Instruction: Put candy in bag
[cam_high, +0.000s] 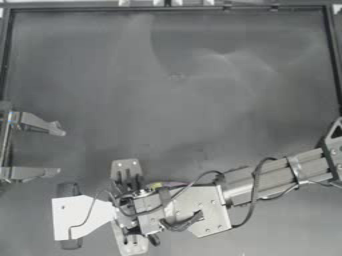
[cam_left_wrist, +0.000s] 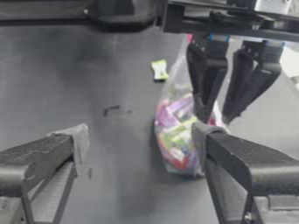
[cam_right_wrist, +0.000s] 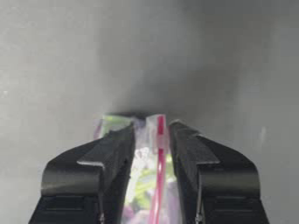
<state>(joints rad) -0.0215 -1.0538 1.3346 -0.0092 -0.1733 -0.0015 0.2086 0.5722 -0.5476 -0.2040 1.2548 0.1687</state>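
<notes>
We see the right tool (cam_right_wrist: 151, 131) open at the clear plastic zip bag (cam_left_wrist: 175, 135); the left tool (cam_left_wrist: 137, 144) spread beside it; the pale yellow-green wrapped candy (cam_left_wrist: 159, 70) lies on the dark counter (cam_left_wrist: 88, 78).

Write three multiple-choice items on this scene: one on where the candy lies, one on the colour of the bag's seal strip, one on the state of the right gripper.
1. Where is the candy?
A. inside the bag
B. on the table beside the bag
C. in the left gripper

2. What colour is the seal strip on the bag?
A. blue
B. pink-red
C. black

3. What is the right gripper doing?
A. standing open at the bag's top edge
B. hanging open over bare table
C. holding the candy

Key: 1 B, the left wrist view shows it lying loose on the table beyond the bag. 2 B, the strip runs between the jaws in the right wrist view. 3 A, both jaws stand apart there.
</notes>
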